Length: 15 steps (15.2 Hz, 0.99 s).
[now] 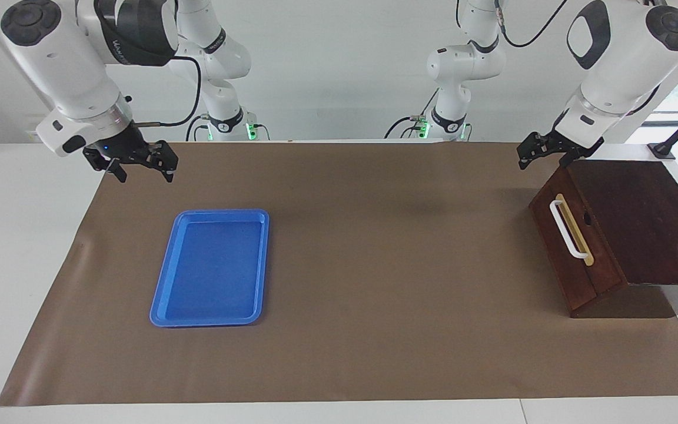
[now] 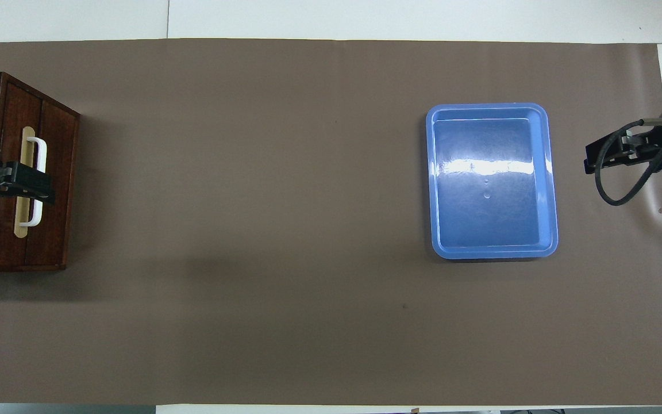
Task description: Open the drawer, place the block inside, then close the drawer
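At the left arm's end of the table stands a dark wooden box (image 1: 645, 218), and its dark reddish-brown wooden drawer (image 1: 574, 247), with a white bar handle (image 1: 568, 229) on a tan strip, sits pushed in, flush with the box. The left gripper (image 1: 542, 154) hangs in the air high over the middle of the drawer front, touching nothing; its black fingers stand apart and hold nothing. From above, that gripper (image 2: 20, 183) covers the middle of the handle, yet the facing view shows it raised clear of it. A flat blue plastic tray (image 1: 212, 268) with rounded corners lies on the brown paper mat (image 1: 374, 265) toward the right arm's end of the table, with nothing in it. The right gripper (image 1: 139, 165) waits in the air over the mat's edge at that end, its fingers spread and empty. No small yellow block shows in either view.
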{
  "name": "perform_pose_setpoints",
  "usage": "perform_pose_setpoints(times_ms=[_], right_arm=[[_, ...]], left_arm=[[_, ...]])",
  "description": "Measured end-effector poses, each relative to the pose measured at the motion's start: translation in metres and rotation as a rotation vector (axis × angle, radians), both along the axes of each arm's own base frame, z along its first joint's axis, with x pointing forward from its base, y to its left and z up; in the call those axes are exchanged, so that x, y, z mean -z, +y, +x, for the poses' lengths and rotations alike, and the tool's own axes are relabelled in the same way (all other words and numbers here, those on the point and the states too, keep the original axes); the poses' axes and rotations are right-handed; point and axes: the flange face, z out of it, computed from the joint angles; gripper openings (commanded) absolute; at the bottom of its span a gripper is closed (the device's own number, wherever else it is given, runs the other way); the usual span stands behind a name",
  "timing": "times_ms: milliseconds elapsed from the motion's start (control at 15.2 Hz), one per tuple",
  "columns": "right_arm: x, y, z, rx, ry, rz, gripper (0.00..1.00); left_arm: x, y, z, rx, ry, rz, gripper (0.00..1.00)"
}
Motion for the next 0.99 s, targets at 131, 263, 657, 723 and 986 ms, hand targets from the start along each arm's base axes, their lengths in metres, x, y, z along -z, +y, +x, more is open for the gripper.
perform_pose_setpoints(times_ms=[131, 263, 657, 723, 986], right_arm=[[0.0, 0.0, 0.0, 0.0, 0.0, 0.0, 1.0], [0.0, 0.0, 0.0, 0.0, 0.0, 0.0, 1.0], [0.001, -0.002, 0.0, 0.003, 0.001, 0.0, 1.0], [0.0, -0.002, 0.0, 0.003, 0.001, 0.0, 1.0], [0.0, -0.001, 0.0, 0.001, 0.001, 0.0, 1.0]], left_arm=[[-0.004, -0.001, -0.002, 0.002, -0.008, 0.0, 1.0], [-0.01, 0.0, -0.005, 0.0, -0.019, 0.0, 1.0], [-0.017, 0.005, -0.008, -0.003, -0.033, -0.001, 1.0], [-0.017, 0.005, -0.008, -0.003, -0.035, -0.001, 1.0], [-0.02, 0.007, -0.006, 0.007, -0.05, -0.003, 1.0]])
